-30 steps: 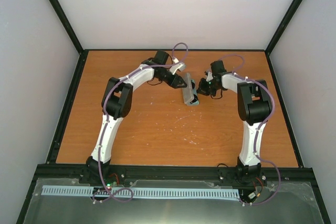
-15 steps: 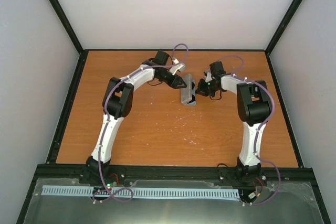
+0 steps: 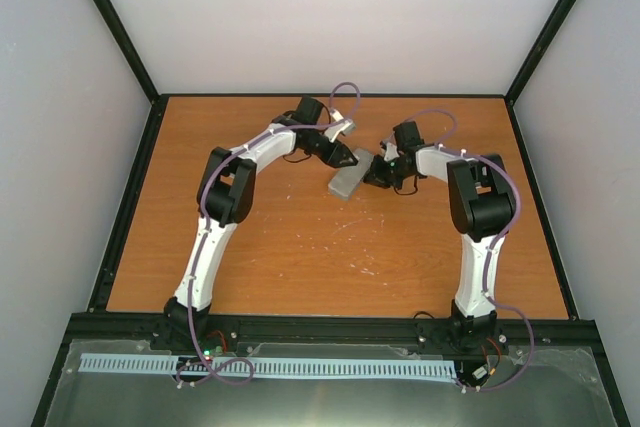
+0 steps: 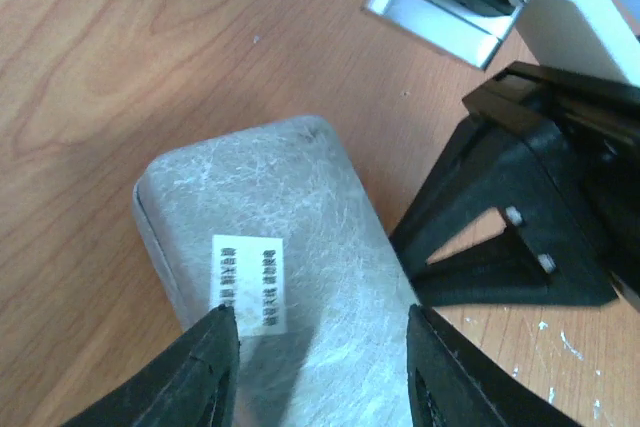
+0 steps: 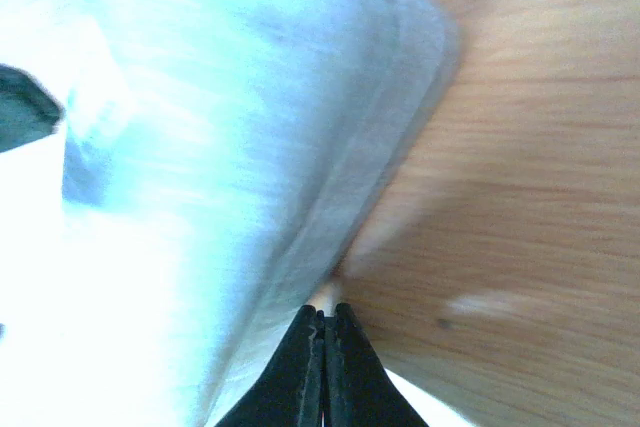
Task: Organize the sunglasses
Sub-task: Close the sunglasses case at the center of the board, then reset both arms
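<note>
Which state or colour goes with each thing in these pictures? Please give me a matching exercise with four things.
Things:
1. left gripper
2. right gripper
3. case
4. table

States and colours:
a. orange-brown wood
b. grey, closed
c. fingers together
d. fingers apart, over the case

Pairs: 1-d, 2-c, 3-b, 4-a

Soft, even light falls from above in the top view. The desk [image 3: 300, 247] shows a flat orange with only faint shadows under the arms, and fine detail is coarse. The left wrist view is crisp on the grey case [image 4: 290, 197], its near part shaded between the dark left fingers [image 4: 210, 372]. The right wrist view is blurred and blown out white at left, with the right fingers [image 5: 305, 367] in silhouette.
</note>
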